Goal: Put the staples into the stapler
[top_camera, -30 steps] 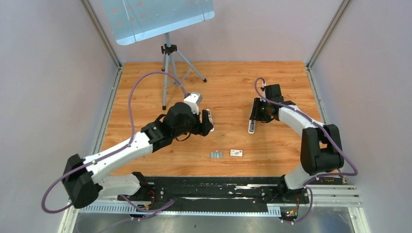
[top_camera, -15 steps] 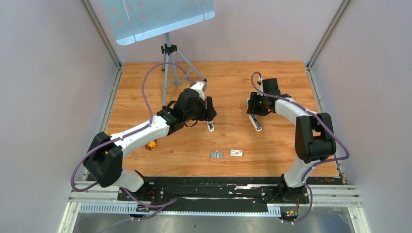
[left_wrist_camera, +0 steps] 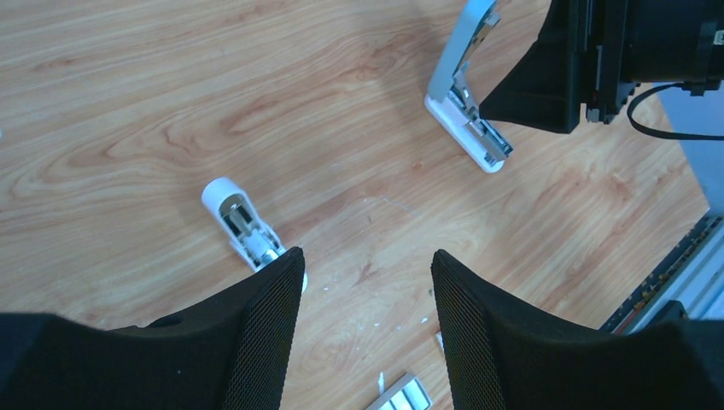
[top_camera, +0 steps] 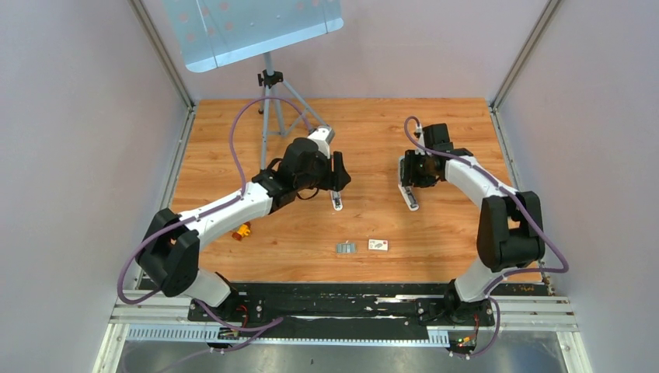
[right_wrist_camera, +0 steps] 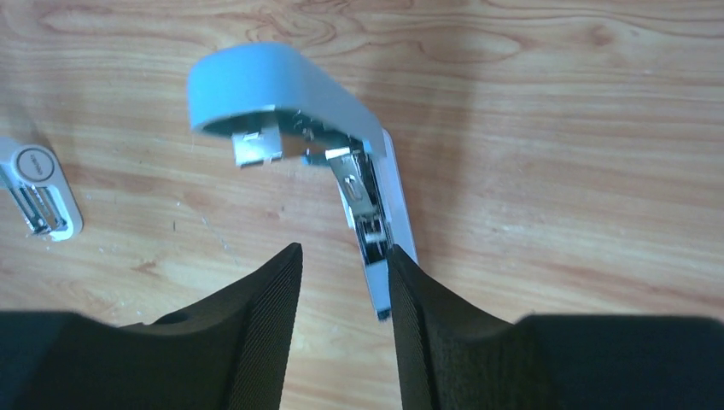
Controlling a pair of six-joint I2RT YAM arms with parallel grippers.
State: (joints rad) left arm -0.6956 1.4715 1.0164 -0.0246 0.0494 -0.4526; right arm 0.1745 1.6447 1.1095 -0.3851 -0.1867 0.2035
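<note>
The stapler (top_camera: 408,196) lies on the wooden table with its light-blue lid (right_wrist_camera: 273,90) hinged up and its metal channel (right_wrist_camera: 369,224) bare. My right gripper (top_camera: 409,176) hovers over it, jaws open; the channel's near end lies along the inner side of the right finger (right_wrist_camera: 427,325). A small white piece with a metal rail (top_camera: 336,202) lies apart to the left, and its end goes under my left finger (left_wrist_camera: 256,342). My left gripper (top_camera: 336,177) is open and empty above it. The grey staples (top_camera: 346,248) lie nearer the front, also at the left wrist view's bottom edge (left_wrist_camera: 401,397).
A small white printed box (top_camera: 378,245) lies just right of the staples. An orange object (top_camera: 243,231) lies under the left forearm. A tripod (top_camera: 270,109) with a reflector panel stands at the back left. Grey walls close in both sides.
My left gripper moved toward the back and narrowed its jaws a little. My right gripper shifted slightly and the stapler now lies angled on the wood.
</note>
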